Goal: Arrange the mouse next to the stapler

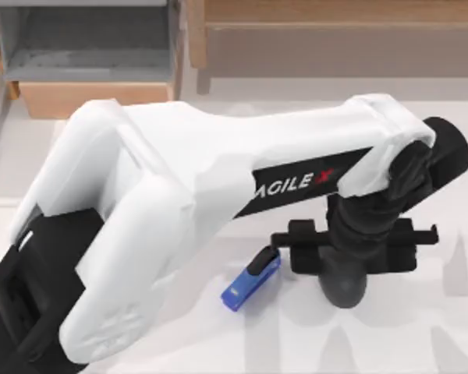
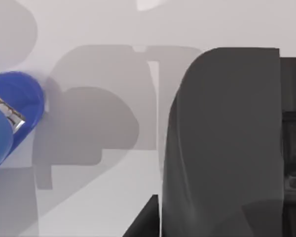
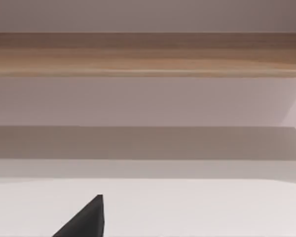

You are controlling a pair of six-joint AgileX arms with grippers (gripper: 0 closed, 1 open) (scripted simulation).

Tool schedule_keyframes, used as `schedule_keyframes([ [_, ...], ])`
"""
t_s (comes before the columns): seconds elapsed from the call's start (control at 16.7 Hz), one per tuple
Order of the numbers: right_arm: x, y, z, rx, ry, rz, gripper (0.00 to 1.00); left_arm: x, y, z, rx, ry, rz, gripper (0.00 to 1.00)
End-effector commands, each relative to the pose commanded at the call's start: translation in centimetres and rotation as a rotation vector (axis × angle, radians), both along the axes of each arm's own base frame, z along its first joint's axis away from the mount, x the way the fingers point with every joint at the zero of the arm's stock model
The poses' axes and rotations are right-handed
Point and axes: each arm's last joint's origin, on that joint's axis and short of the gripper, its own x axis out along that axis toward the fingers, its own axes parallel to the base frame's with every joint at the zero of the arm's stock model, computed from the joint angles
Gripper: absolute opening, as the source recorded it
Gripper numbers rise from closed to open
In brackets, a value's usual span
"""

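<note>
left arm [image 1: 164,202] overhead, left tool [image 1: 345,257] over mouse [image 1: 343,287], beside stapler [image 1: 251,281]

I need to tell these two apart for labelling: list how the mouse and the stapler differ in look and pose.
The mouse is dark grey and egg-shaped; the stapler is bright blue and slim with a black cap. The mouse sits right under the left gripper; the stapler lies uncovered just to its left. The stapler lies diagonally; the mouse points toward the near edge. Both are close together on the white table.
</note>
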Motion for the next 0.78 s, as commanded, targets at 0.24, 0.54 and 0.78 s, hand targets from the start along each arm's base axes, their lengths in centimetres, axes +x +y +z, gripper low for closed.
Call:
schedule_keyframes([
  [0.24,0.00,0.00,0.00,0.000,0.000,0.000,1.00,0.00,0.00,0.00,0.000,0.000,0.000,0.08],
  [0.54,0.00,0.00,0.00,0.000,0.000,0.000,1.00,0.00,0.00,0.00,0.000,0.000,0.000,0.45],
  [0.78,0.00,0.00,0.00,0.000,0.000,0.000,1.00,0.00,0.00,0.00,0.000,0.000,0.000,0.75],
])
